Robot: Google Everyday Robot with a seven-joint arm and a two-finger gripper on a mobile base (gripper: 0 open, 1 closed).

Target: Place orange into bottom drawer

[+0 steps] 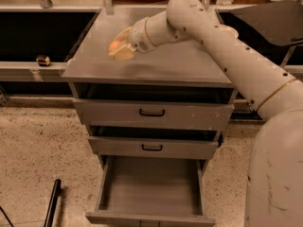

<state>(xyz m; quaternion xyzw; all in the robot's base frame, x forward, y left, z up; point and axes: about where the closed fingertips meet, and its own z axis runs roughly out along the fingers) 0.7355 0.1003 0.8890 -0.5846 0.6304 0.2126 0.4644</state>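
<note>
The orange (114, 46) is a small round orange fruit held between the cream fingers of my gripper (119, 46), which is shut on it just above the left part of the grey cabinet top (180, 63). My white arm reaches in from the right. The bottom drawer (150, 192) is pulled open below, with a flat bare grey floor and low walls. It lies well below and slightly right of the gripper.
Two shallower grey drawers with black handles (152, 112) sit above the open one, both nearly closed. A dark shelf with a small object (43, 59) runs behind on the left. A black rod (52, 203) lies on the speckled floor at lower left.
</note>
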